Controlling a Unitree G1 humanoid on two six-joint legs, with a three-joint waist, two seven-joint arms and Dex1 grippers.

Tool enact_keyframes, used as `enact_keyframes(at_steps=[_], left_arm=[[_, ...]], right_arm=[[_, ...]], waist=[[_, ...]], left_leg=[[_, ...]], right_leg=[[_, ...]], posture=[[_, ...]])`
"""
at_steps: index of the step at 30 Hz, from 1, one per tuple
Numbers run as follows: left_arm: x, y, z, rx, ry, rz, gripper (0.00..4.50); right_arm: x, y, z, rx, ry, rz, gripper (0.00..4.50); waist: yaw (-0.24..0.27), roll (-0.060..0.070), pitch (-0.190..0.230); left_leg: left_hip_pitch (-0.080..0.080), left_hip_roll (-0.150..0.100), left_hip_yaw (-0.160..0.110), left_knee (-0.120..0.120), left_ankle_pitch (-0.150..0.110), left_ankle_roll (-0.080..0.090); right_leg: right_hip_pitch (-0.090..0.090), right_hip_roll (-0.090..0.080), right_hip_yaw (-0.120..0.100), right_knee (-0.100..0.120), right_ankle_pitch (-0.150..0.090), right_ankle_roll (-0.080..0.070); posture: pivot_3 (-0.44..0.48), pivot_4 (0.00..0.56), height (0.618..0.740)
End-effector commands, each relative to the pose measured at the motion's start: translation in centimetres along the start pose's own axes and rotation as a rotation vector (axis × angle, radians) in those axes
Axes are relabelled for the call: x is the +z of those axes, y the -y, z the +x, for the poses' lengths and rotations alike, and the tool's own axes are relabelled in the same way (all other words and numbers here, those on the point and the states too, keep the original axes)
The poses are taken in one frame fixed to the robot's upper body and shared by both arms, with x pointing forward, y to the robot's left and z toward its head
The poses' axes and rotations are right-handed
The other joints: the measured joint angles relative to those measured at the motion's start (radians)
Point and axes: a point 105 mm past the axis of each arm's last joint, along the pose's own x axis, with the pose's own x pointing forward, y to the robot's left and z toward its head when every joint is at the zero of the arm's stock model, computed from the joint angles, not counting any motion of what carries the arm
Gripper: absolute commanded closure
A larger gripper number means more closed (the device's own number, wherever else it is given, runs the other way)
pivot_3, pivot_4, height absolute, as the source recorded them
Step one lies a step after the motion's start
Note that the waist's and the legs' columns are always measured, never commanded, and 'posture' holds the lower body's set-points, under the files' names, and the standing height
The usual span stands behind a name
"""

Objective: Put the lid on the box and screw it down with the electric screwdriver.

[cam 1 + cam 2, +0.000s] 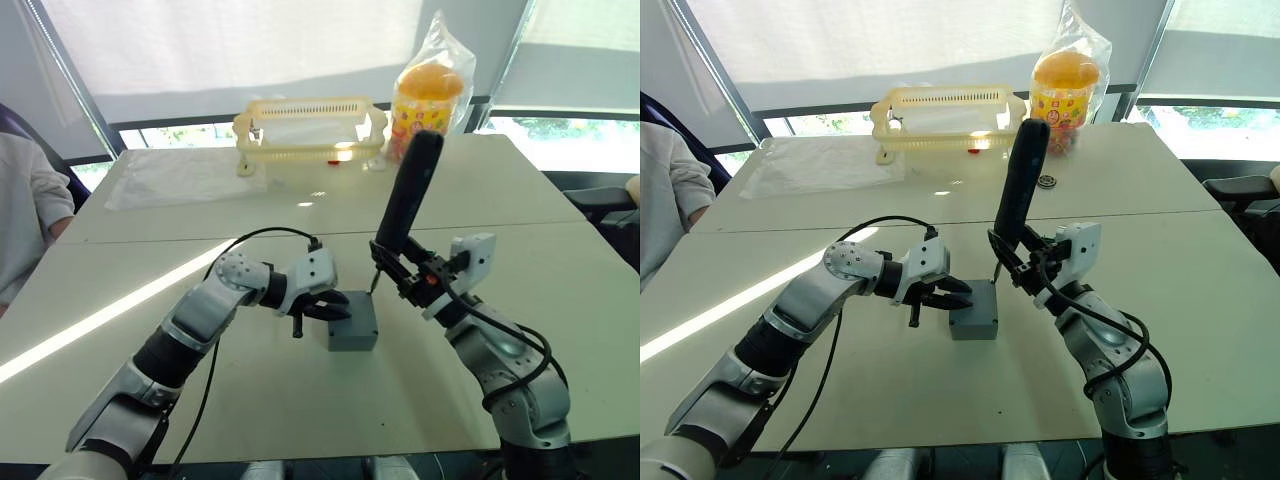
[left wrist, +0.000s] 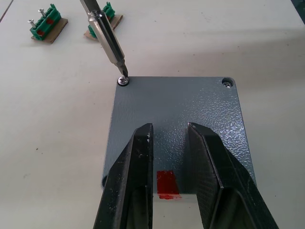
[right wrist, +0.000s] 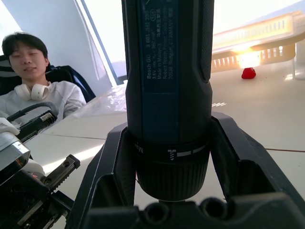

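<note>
The grey box (image 1: 352, 322) sits near the middle of the white table (image 1: 560, 250) with the lid (image 2: 176, 119) already seated flat on top of it, a red mark (image 2: 166, 183) showing at one lid edge. The left gripper (image 1: 322, 312) reaches in from the box's 9 o'clock side; its two black fingers (image 2: 133, 176) stand a narrow gap apart, poised over the lid with nothing between them, and whether they touch it cannot be told. The right gripper (image 1: 1025, 262) is clamped around the lower barrel of the electric screwdriver (image 1: 408, 195), which leans up and away toward 12 o'clock. Its metal bit (image 2: 108, 43) comes down on a screw (image 2: 123, 81) in one lid corner; the neighbouring corner hole holds a second screw (image 2: 228, 83). Well beyond, at 12 o'clock, stand a yellow slotted basket (image 1: 310, 128) and a bagged orange-lidded jar (image 1: 428, 100). A person in white (image 1: 25, 215) sits at 10 o'clock.
</note>
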Motion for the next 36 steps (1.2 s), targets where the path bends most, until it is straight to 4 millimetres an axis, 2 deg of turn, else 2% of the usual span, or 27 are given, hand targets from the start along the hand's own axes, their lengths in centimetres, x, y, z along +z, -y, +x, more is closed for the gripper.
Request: enact_keyframes(at_steps=[1, 11, 36], left_arm=[[-1.2, 0.3, 0.1, -0.004, -0.040, -0.019, 3.37], [-1.3, 0.4, 0.3, -0.005, -0.039, -0.020, 3.37], [-1.1, 0.3, 0.2, -0.005, -0.038, -0.010, 3.37]], right_arm=[[2.5, -1.1, 0.1, 0.046, 0.101, -0.044, 2.72], [4.1, -1.7, 0.4, 0.059, 0.142, -0.051, 2.72], [2.5, -1.5, 0.3, 0.051, 0.094, -0.071, 2.72]], waist=[[0.000, 0.000, 0.000], [0.000, 0.000, 0.000], [0.000, 0.000, 0.000]], left_leg=[[0.000, 0.000, 0.000, 0.000, 0.000, 0.000], [0.000, 0.000, 0.000, 0.000, 0.000, 0.000], [0.000, 0.000, 0.000, 0.000, 0.000, 0.000]], right_leg=[[0.000, 0.000, 0.000, 0.000, 0.000, 0.000], [0.000, 0.000, 0.000, 0.000, 0.000, 0.000], [0.000, 0.000, 0.000, 0.000, 0.000, 0.000]], posture=[[0.000, 0.150, 0.740], [0.000, 0.150, 0.740], [0.000, 0.150, 0.740]])
